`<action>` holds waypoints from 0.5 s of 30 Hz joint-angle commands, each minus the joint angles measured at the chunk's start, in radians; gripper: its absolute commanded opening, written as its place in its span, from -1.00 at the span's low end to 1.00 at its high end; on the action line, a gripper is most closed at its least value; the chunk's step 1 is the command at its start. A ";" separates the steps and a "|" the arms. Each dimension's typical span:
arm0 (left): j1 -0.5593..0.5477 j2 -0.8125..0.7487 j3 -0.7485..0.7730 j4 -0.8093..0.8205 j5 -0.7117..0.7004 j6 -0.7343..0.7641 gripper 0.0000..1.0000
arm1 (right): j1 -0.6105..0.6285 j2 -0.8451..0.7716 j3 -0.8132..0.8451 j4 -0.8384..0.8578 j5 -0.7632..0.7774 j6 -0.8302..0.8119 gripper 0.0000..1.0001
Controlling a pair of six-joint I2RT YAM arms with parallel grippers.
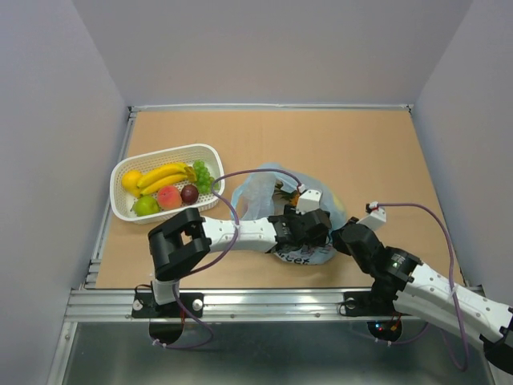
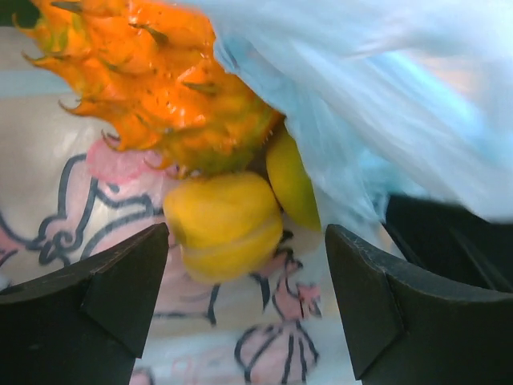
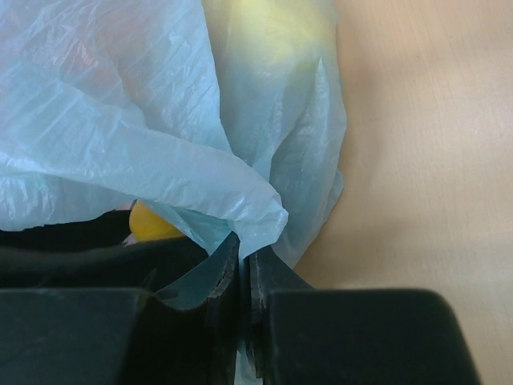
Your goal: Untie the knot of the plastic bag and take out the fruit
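The light-blue plastic bag (image 1: pixel 256 192) lies mid-table with its mouth open; no knot shows. My left gripper (image 1: pixel 309 224) is open inside the bag, its jaws either side of a yellow fruit (image 2: pixel 224 224) that lies on the printed bag wall (image 2: pixel 272 353). An orange spiky fruit (image 2: pixel 160 80) sits just behind it. My right gripper (image 1: pixel 341 237) is shut on the bag's edge (image 3: pixel 244 216) at its right side and holds it up. A yellow fruit (image 3: pixel 148 224) shows under the film.
A white slotted basket (image 1: pixel 204 152) at the left holds bananas (image 1: pixel 164 176), a lemon, grapes, a plum, a peach and a green fruit. Brown tabletop (image 1: pixel 377 160) lies behind and right of the bag. Grey walls stand on three sides.
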 commanded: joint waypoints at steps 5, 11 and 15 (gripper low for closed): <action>0.029 0.084 0.067 -0.056 -0.059 -0.010 0.47 | -0.004 -0.020 0.041 0.007 0.031 -0.012 -0.75; 0.031 0.056 0.050 -0.098 -0.073 -0.010 -0.24 | -0.006 -0.025 0.040 0.007 0.034 -0.012 -0.75; 0.031 -0.056 0.036 -0.161 -0.102 -0.002 -0.60 | -0.006 -0.026 0.041 0.007 0.040 -0.017 -0.75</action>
